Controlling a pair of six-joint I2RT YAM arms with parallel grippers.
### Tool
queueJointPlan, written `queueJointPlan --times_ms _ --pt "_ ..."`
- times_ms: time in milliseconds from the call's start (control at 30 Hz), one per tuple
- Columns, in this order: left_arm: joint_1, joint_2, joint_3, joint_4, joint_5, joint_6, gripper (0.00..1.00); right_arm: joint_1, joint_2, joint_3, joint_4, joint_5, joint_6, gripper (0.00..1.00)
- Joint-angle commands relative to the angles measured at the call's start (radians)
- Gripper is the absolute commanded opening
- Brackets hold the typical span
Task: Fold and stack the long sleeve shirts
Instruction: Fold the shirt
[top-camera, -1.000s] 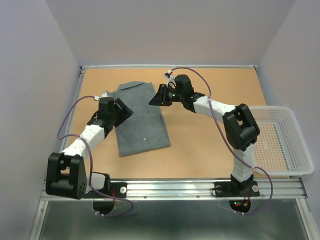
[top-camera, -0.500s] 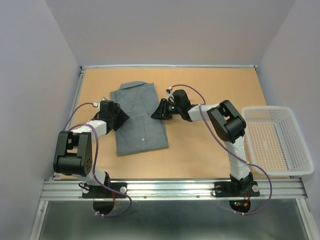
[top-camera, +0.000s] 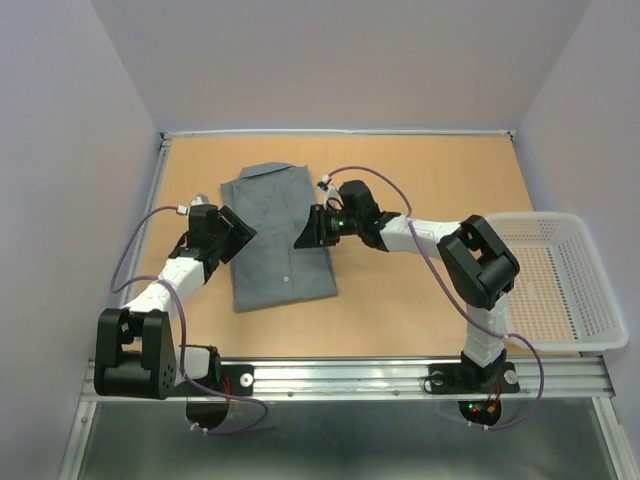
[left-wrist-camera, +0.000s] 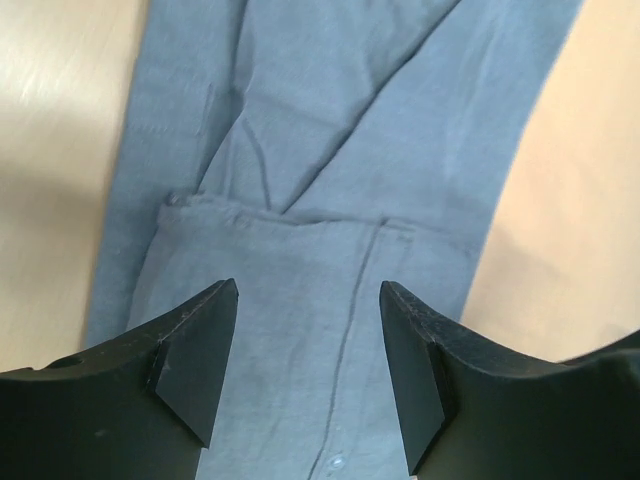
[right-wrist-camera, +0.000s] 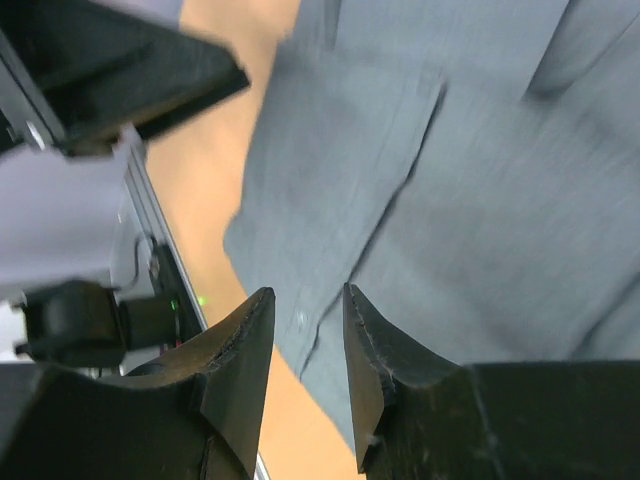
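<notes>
Long sleeve shirt (top-camera: 280, 240), folded, collar toward far edge of counter (top-camera: 420, 310), left of centre. Left hand (top-camera: 236, 233) at left side, jaws apart (empty); right hand (top-camera: 306, 228) at right side, jaws narrowly apart.

Grey button-up long sleeve shirt (top-camera: 283, 238), folded into a rectangle, lying flat, collar at far end

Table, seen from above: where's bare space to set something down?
Bare table runs along the back edge beyond the right arm, and in front between grey shirt, right arm and metal rail. Crowded: the shirt, with left hand and right hand at its sides.
</notes>
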Motion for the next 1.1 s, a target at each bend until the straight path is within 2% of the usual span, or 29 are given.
queueJointPlan --times_ms 0,100,233,367,467,567,667,800,933,1067 --pt "-0.008 0.02 -0.004 -0.002 0.044 0.042 0.7 0.022 -0.033 -0.077 -0.049 -0.005 -0.061 0.4" --pt "-0.045 -0.001 0.041 -0.001 0.046 0.132 0.76 0.019 -0.063 -0.068 -0.109 0.083 -0.145 0.4" --pt "-0.164 0.005 0.125 -0.036 0.003 0.312 0.87 -0.013 -0.084 -0.055 -0.199 0.155 -0.202 0.47" --pt "-0.27 0.069 0.219 -0.079 -0.043 0.494 0.91 -0.058 -0.132 -0.083 -0.239 0.228 -0.219 0.6" --pt "-0.307 0.167 0.305 -0.134 -0.054 0.586 0.91 -0.083 -0.17 -0.101 -0.268 0.242 -0.267 0.65" --pt "-0.309 0.189 0.354 -0.18 -0.066 0.558 0.91 -0.083 -0.187 -0.092 -0.291 0.203 -0.278 0.65" --pt "-0.309 0.16 0.319 -0.18 -0.068 0.435 0.85 -0.067 -0.166 -0.06 -0.287 0.099 -0.23 0.6" --pt "-0.289 0.072 0.182 -0.17 -0.042 0.21 0.81 -0.014 -0.115 -0.019 -0.261 0.017 -0.179 0.56" --pt "-0.245 0.023 0.054 -0.145 -0.016 0.116 0.79 0.044 -0.055 0.004 -0.167 -0.102 -0.117 0.54" --pt "-0.171 0.009 -0.014 -0.134 -0.025 0.081 0.79 0.083 0.02 0.009 -0.109 -0.143 -0.101 0.52"
